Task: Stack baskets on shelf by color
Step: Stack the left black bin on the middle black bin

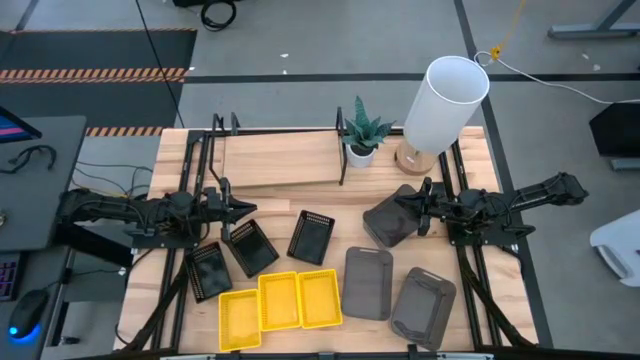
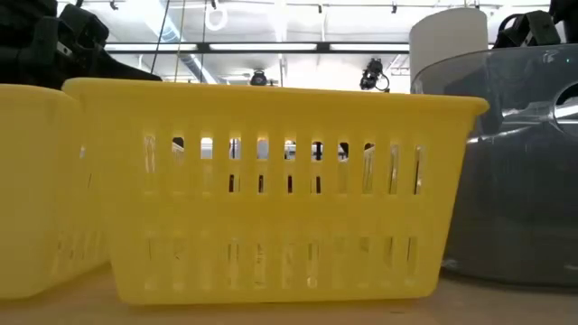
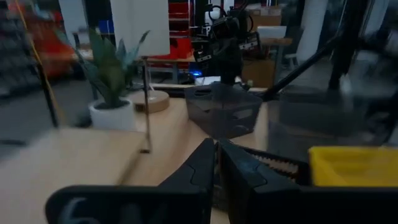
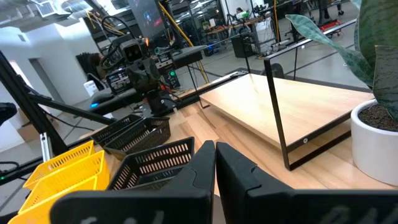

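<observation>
Baskets sit untouched near both grippers: black basket (image 1: 252,246) just past the left gripper (image 1: 243,208), grey basket (image 1: 390,220) probably right below the right gripper (image 1: 408,204). Fingers pressed together could bump baskets away.

1. My left arm reaches in low from the left side of the table, and my dark two-finger left gripper (image 1: 243,207) has its fingers pressed together, holding nothing.
2. My right arm stretches in from the right side, and my dark two-finger right gripper (image 1: 404,205) is likewise closed and empty.
</observation>
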### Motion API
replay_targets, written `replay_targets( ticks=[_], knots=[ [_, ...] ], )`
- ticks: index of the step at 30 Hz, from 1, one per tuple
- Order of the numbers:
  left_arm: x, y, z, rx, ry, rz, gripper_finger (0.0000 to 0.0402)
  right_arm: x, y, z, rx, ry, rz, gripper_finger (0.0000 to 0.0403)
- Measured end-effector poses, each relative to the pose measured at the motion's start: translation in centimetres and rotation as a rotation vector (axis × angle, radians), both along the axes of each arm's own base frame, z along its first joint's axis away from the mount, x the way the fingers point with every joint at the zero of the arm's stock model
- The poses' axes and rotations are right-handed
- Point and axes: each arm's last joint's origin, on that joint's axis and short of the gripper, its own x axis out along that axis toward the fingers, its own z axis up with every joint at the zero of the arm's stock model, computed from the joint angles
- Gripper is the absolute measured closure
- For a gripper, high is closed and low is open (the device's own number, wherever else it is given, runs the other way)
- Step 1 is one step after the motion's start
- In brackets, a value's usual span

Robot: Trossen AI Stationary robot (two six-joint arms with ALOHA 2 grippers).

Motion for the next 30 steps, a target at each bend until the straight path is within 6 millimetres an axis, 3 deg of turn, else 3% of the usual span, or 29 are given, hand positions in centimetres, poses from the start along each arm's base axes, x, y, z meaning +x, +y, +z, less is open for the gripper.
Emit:
replay_targets(
  ticks=[5, 10, 14, 18, 25, 30],
  knots=[
    [0.0, 0.0, -0.2, -0.370, -0.031, -0.006, 0.0369, 0.0, 0.0, 0.0, 0.000, 0.000, 0.000, 0.0384],
    [0.0, -0.6, -0.1, -0.425, -0.013, -0.202, 0.0377, 0.0, 0.0, 0.0, 0.000, 0.000, 0.000, 0.0384],
    [0.0, -0.8, 0.3, -0.588, -0.032, -0.267, 0.0381, 0.0, 0.0, 0.0, 0.000, 0.000, 0.000, 0.0384],
    [0.3, -1.2, 2.3, -0.603, 0.050, -0.377, 0.0381, 0.0, 0.0, 0.0, 0.000, -0.001, 0.000, 0.0384],
    [1.1, -2.0, 5.8, -0.450, 0.301, -0.383, 0.0381, 0.0, 0.0, 0.1, 0.002, -0.010, 0.000, 0.0384],
    [1.2, -2.7, 7.1, -0.418, 0.525, -0.392, 0.0381, 0.0, 0.0, 0.2, 0.003, -0.017, 0.000, 0.0384]
  ],
)
